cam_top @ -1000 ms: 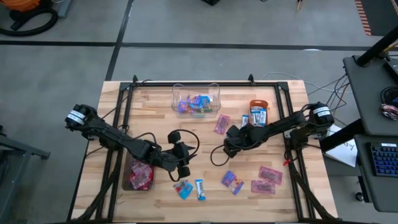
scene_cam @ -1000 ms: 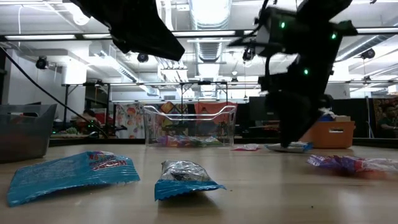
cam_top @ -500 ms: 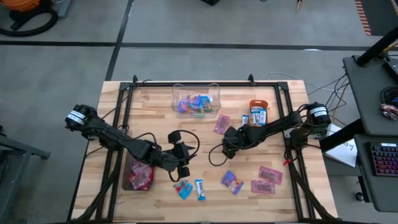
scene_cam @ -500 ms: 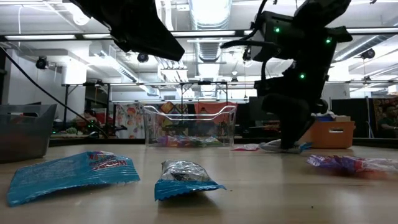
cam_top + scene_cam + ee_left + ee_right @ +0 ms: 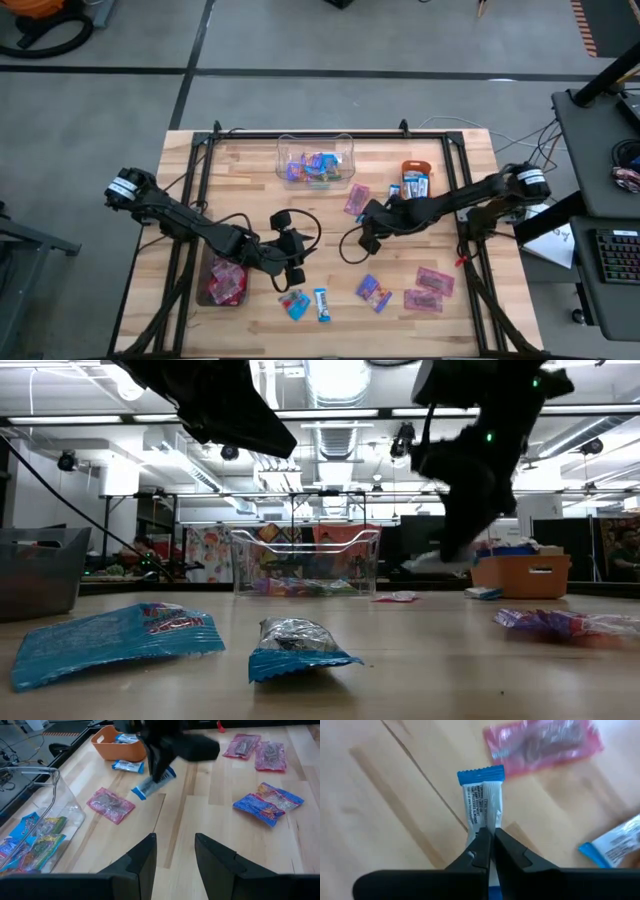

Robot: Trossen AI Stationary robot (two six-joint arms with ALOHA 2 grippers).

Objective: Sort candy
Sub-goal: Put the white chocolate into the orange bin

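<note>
The wooden table [image 5: 250,175] carried a clear plastic box [image 5: 315,160] of mixed sweets at its far edge and a grey bin [image 5: 224,281] of red packets, half hidden under the left arm. The right gripper [image 5: 490,846] was clamped on a blue-and-white candy [image 5: 481,805], lifted off the table near the pink packet [image 5: 110,805]; its lower end was hidden by the fingers. The left gripper [image 5: 174,855] hung with fingers parted and empty above the teal packet [image 5: 294,304]. An orange bin stood at the table's far right.
</note>
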